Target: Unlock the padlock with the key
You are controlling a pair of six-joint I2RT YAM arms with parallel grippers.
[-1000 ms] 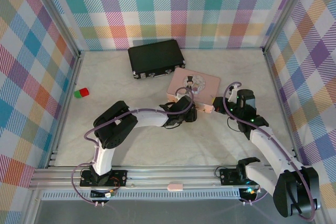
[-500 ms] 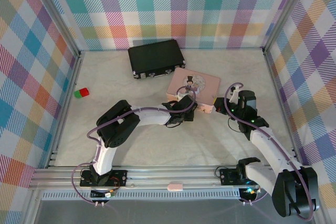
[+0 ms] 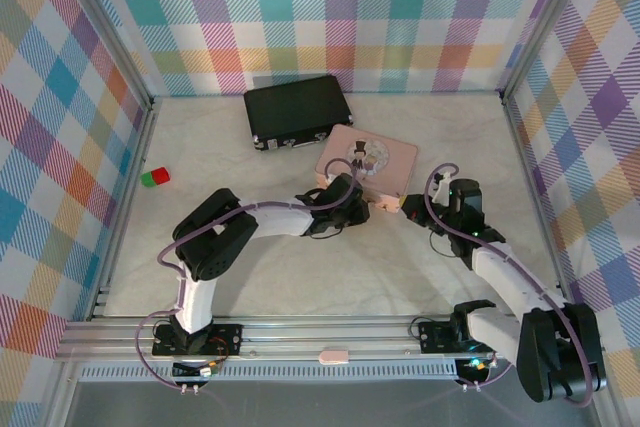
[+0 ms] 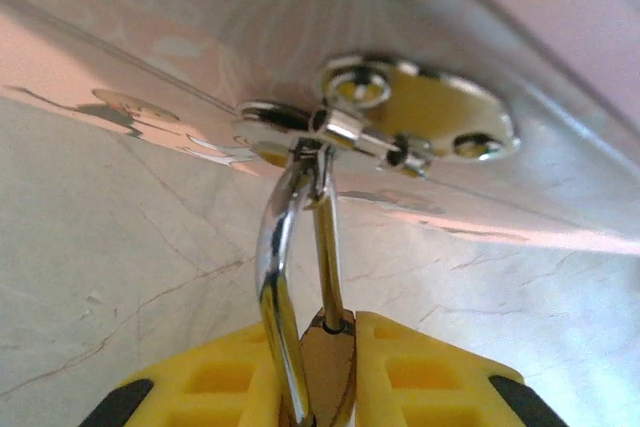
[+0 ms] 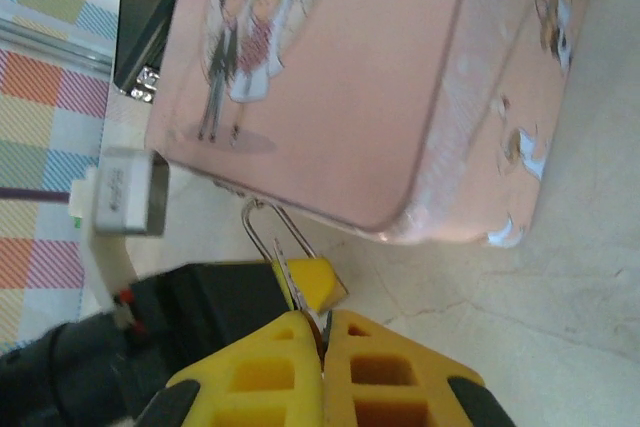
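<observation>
Jaws clamped on padlock (image 4: 268, 267) at left gripper (image 4: 326, 347), lower centre; pinched together at right gripper (image 5: 322, 319), beneath pink box (image 5: 380, 77).

On my pale marbled table (image 3: 300, 267) a pink box (image 3: 385, 159) with a cartoon picture on its lid is lying flat near the middle, turned at a slant. A closed black case (image 3: 298, 109) is sitting just beside it, on its far left. A silver hasp plate (image 4: 420, 122) is shining on the pink box's side wall. Over by the left wall a red block (image 3: 160, 176) and a green block (image 3: 148, 179) are sitting pressed together, well apart from both boxes. Pastel plaid walls (image 3: 330, 17) are closing in three sides.
</observation>
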